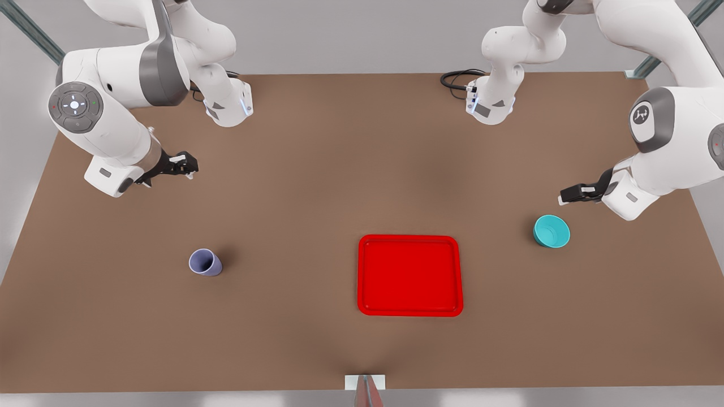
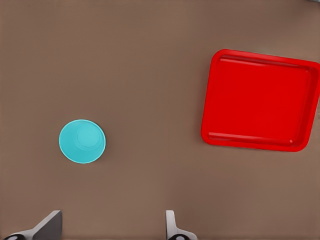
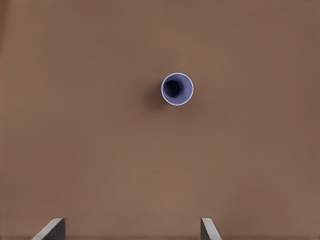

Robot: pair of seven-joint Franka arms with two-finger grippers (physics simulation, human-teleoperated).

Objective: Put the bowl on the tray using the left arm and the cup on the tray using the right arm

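Front view, left to right: the right gripper [image 1: 182,165], fingers spread and empty, is held well above the cup [image 1: 205,263]; the tray [image 1: 410,275] is seen mid-table; the bowl [image 1: 551,231] lies well below the spread, empty left gripper [image 1: 568,195].

Both arms leave the front view at its top and sides, so you cannot see their upper links. In the left wrist view, the tray [image 2: 260,100] is clipped at one edge; the left hand's fingers show as tips.
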